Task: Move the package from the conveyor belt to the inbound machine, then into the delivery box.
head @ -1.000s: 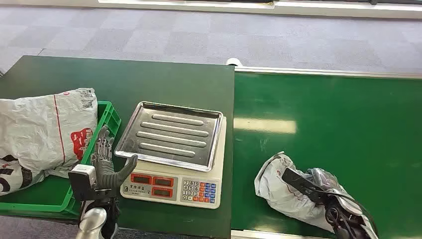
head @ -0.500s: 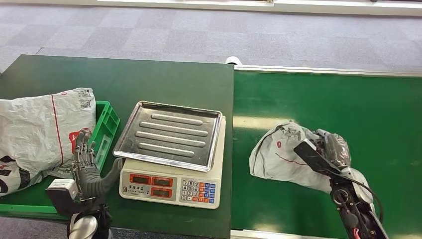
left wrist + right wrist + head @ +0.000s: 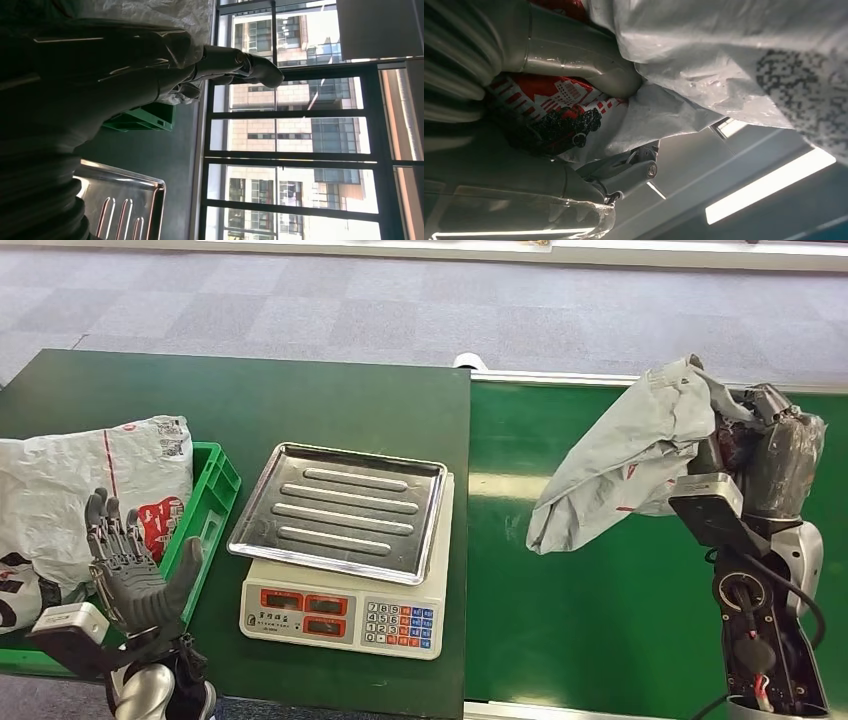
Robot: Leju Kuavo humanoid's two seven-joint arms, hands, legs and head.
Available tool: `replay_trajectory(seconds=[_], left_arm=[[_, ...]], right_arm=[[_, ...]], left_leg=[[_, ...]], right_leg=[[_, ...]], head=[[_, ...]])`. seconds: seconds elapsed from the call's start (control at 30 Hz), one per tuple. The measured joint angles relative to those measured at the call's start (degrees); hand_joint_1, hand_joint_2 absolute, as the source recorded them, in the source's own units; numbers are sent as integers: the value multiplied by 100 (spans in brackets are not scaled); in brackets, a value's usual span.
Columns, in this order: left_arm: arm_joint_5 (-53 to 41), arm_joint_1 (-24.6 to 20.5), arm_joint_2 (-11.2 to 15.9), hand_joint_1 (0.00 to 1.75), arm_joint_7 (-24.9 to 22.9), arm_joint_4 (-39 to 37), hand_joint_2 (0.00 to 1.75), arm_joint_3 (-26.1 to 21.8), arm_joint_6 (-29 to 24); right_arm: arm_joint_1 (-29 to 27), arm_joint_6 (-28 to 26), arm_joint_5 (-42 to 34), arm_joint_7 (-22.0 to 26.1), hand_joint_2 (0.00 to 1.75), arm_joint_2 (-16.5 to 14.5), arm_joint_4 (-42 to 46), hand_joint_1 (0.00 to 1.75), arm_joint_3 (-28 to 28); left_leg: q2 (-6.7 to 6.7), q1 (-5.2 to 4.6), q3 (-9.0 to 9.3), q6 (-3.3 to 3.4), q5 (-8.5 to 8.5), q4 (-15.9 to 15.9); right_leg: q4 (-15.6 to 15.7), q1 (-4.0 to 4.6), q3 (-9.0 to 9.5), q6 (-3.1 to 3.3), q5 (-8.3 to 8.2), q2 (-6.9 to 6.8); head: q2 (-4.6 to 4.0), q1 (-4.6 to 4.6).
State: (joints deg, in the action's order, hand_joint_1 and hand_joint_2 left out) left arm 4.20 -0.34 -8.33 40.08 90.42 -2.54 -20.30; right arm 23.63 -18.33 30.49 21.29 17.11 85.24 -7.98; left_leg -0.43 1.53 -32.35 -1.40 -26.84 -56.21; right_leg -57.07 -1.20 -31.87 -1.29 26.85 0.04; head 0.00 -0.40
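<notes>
Two grey poly-mailer packages are present: one package (image 3: 630,455) gripped by the right hand (image 3: 765,445) above the conveyor belt (image 3: 620,620), and one bagged package (image 3: 75,490) lying in the crate. One green plastic crate (image 3: 205,510) is present. One electronic scale (image 3: 345,585) is present, carrying one ribbed steel weighing tray (image 3: 340,508) and three red display windows. One dark green table (image 3: 250,400) and one conveyor belt are present. Two robot hands are present: the right hand and the left hand (image 3: 135,575), the latter with fingers spread and holding nothing.
</notes>
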Motion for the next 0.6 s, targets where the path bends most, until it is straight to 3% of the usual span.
replay_trajectory(seconds=[0.23,0.4,0.6], left_arm=[[-35,-122,-79,0,0,76,175,-33,6],[-37,-246,-106,0,0,92,175,-48,7],[-32,-387,-120,0,0,63,175,-39,41]], right_arm=[[767,531,838,-8,175,-237,33,175,-549],[1630,992,1565,-181,175,-786,-712,175,-1752],[2261,930,1747,90,175,-1594,-2490,175,-3175]], left_leg=[[16,0,0,-1,5,2],[23,4,3,-7,13,2],[19,10,-1,-13,17,1]], right_leg=[[-13,1,-6,9,-10,10],[-25,6,-16,12,-11,18],[-29,11,-20,13,-10,15]], head=[[0,0],[0,-1],[0,1]])
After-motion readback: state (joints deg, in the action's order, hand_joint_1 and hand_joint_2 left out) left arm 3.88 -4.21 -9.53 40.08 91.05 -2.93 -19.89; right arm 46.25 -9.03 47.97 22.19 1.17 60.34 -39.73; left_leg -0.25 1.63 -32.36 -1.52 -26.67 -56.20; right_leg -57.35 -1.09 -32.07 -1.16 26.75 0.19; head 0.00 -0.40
